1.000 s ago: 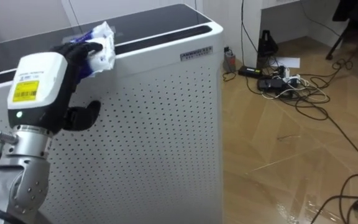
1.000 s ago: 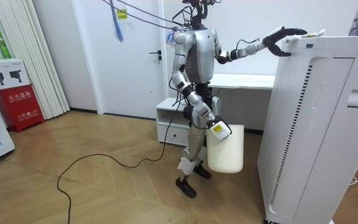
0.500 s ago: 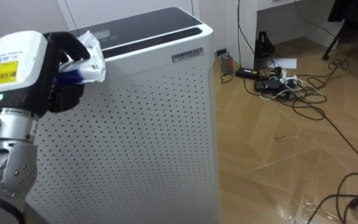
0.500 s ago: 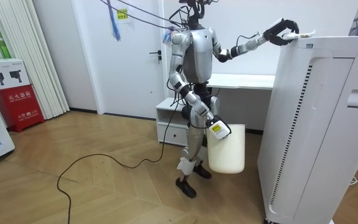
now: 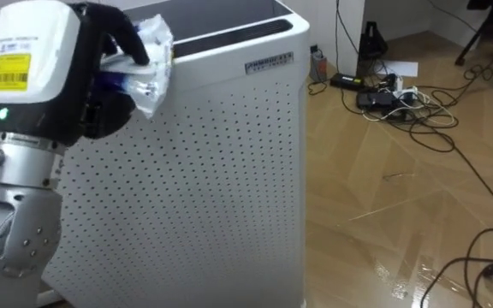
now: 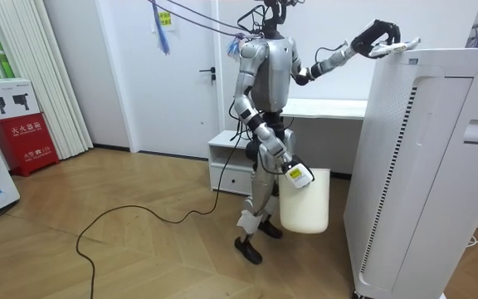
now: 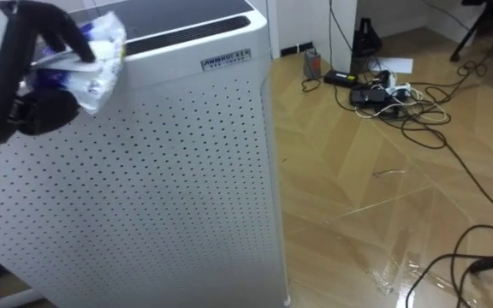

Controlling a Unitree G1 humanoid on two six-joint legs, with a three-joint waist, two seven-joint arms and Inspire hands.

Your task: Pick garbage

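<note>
1. Garbage (image 5: 150,70): crumpled wrapper gripped in curled fingers (image 5: 129,38) of the left hand (image 5: 50,77).
2. Location: 2 o'clock of the palm, above the white cabinet (image 5: 221,180) top edge.
3. The right hand (image 6: 299,175) hangs low beside a white bin (image 6: 305,206).

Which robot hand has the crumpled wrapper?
The left hand, raised beside the white appliance, grips the wrapper; the right hand hangs low by the white bin.

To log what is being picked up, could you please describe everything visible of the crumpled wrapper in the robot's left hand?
The wrapper is a crumpled wad of thin, glossy white and clear plastic with a blue patch. The left hand has its dark fingers curled over it, gripping it level with the top front edge of the white perforated cabinet; whether it touches the cabinet is unclear.
</note>
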